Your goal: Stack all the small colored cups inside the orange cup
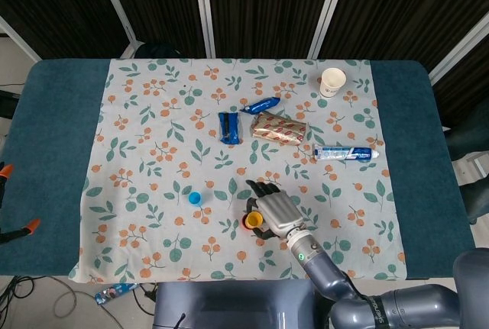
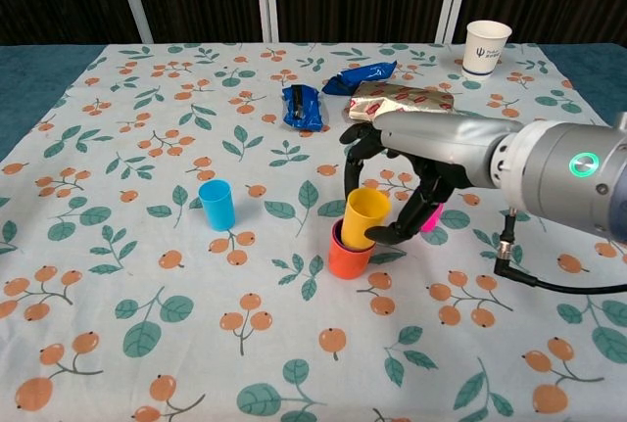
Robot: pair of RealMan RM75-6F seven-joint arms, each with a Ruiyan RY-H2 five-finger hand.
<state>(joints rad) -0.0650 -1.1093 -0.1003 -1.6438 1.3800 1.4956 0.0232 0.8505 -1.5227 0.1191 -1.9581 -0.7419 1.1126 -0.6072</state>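
My right hand (image 2: pixel 416 158) grips a yellow cup (image 2: pixel 364 216) from above and the right. The cup is tilted, with its lower end inside the mouth of the orange cup (image 2: pixel 348 260) on the cloth. A dark rim of another cup shows inside the orange one. A pink cup (image 2: pixel 432 214) stands just behind the fingers, mostly hidden. The blue cup (image 2: pixel 217 205) stands alone to the left. In the head view the stack shows beside the right hand (image 1: pixel 275 211), with the orange cup's rim around the yellow cup (image 1: pixel 250 222). My left hand shows only at the far left edge of the head view.
A white paper cup (image 2: pixel 487 46) stands at the far right. Two blue snack packs (image 2: pixel 302 107) (image 2: pixel 358 76) and a foil pack (image 2: pixel 402 99) lie behind the hand. A toothpaste tube (image 1: pixel 342 153) lies to the right. The floral cloth (image 2: pixel 118 324) ends near the table's front edge.
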